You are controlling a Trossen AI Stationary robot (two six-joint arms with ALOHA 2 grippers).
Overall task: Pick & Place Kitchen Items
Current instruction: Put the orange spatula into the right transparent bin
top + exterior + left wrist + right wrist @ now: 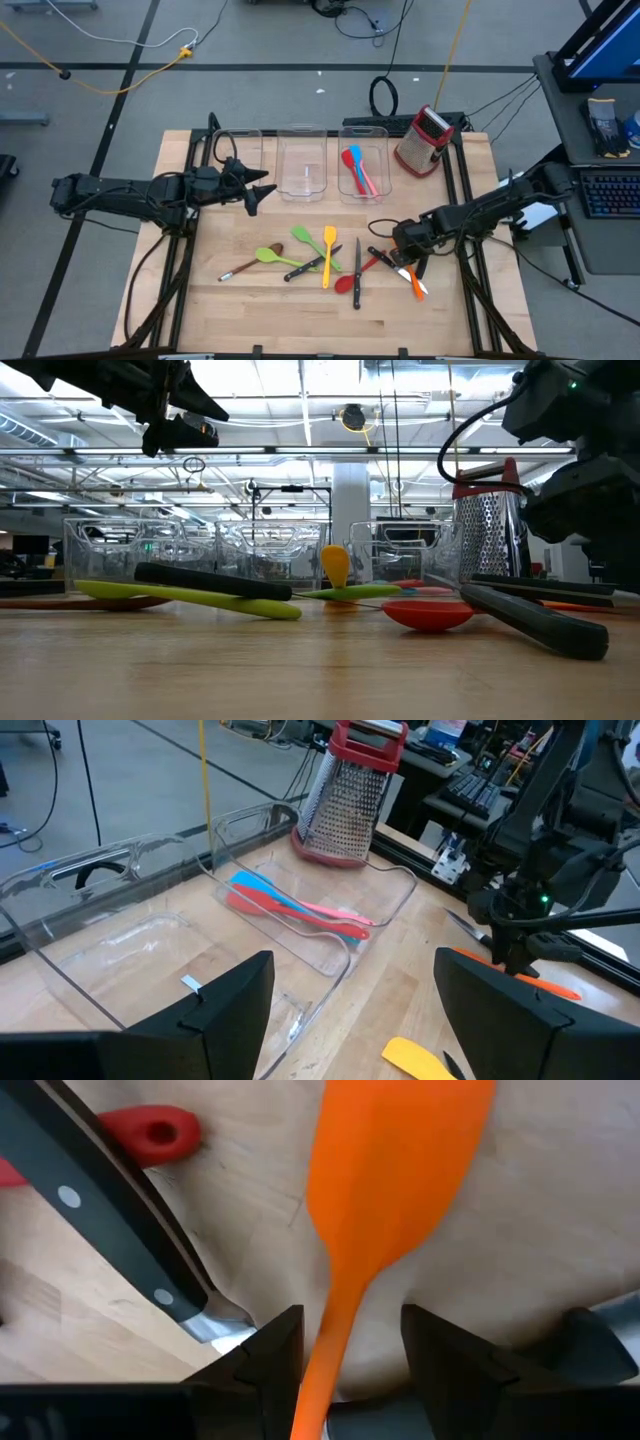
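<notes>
An orange spatula [400, 1160] lies flat on the wooden table at the right [416, 284]. My right gripper [350, 1350] is low over it, pointing down and open, with one finger on each side of the spatula's handle [335, 1320]; I cannot tell whether they touch it. Green spatulas [285, 250], a yellow spatula [329, 250], a red spoon [348, 282] and black-handled knives [357, 285] lie in a loose heap at the table's middle. Blue and pink spatulas [358, 170] lie in the right clear bin [380, 150]. My left gripper [255, 192] is open and empty, raised by the middle bin [120, 950].
Three clear bins stand in a row at the far side; the left bin [240, 150] and the middle bin [302, 165] hold nothing. A red-and-steel box grater [425, 140] stands at the far right. A knife [100, 1210] and a red handle end [150, 1135] lie beside the orange spatula.
</notes>
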